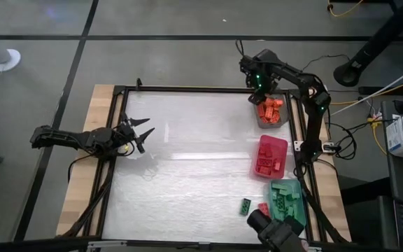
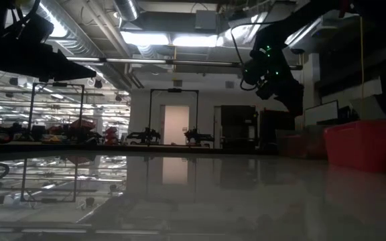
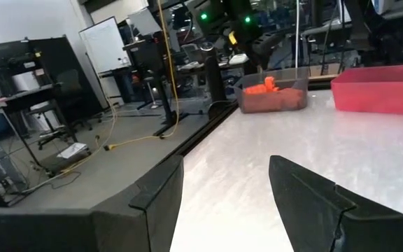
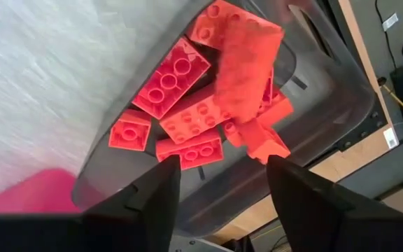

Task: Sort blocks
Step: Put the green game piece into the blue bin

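My right gripper (image 1: 259, 89) hangs open above the grey tray (image 1: 260, 120) at the table's far right, with nothing between its fingers (image 4: 222, 183). Several orange blocks (image 4: 187, 119) lie piled in that tray, and one orange block (image 4: 247, 63) shows blurred above the pile, apart from the fingers. Red blocks (image 1: 266, 162) lie in the pink tray (image 1: 281, 143), green ones (image 1: 283, 201) in the teal tray (image 1: 297, 191). A green block (image 1: 245, 206) and a red block (image 1: 263, 208) lie flat on the table beside the teal tray. My left gripper (image 1: 142, 131) waits open at the table's left edge.
The three trays stand in a row along the table's right side, grey farthest, teal nearest. A black frame (image 1: 187, 89) runs round the table top. A dark object reaches in at the near edge by the teal tray. The white middle of the table (image 1: 187, 161) lies bare.
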Available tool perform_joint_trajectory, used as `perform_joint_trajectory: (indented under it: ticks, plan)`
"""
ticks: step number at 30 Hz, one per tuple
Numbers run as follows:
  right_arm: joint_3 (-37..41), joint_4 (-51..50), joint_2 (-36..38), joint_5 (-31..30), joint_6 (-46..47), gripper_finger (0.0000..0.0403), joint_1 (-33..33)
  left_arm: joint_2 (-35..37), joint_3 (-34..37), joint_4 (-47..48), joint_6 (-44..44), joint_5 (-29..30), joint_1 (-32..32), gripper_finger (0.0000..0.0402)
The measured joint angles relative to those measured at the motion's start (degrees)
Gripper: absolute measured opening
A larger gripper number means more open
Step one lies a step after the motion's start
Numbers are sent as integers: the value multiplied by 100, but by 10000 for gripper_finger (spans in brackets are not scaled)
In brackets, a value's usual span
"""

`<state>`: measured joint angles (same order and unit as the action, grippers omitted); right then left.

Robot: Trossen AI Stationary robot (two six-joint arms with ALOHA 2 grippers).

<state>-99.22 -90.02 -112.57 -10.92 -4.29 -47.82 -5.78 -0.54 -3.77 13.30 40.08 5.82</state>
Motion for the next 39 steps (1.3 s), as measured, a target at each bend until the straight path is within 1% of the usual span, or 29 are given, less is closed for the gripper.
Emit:
perform_joint_trajectory:
  ticks: [5,7,10,13,16,21,24,30,39]
  plan:
    - [0,0,0,63,18,215,-22,0,-1,1,-25,-3,0,200]
    - [0,0,0,232,87,216,-22,0,0,2,-103,-5,0,200]
    - [0,0,0,663,287,216,-22,0,0,2,-216,-16,0,200]
    - [0,0,0,1275,428,217,50,0,-2,-2,-302,-261,2,200]
    - [0,0,0,1569,317,217,329,0,0,-2,-486,-752,2,200]
    - [0,0,0,1612,112,217,1158,0,-2,44,-644,-1827,2,200]
    - [0,0,0,1578,103,218,1787,0,-1,76,-658,-2201,7,200]
    - [0,11,0,1298,99,218,3194,0,0,76,-698,-2210,2,200]
    - [0,9,0,1262,305,218,5358,0,0,74,-691,-2203,2,200]
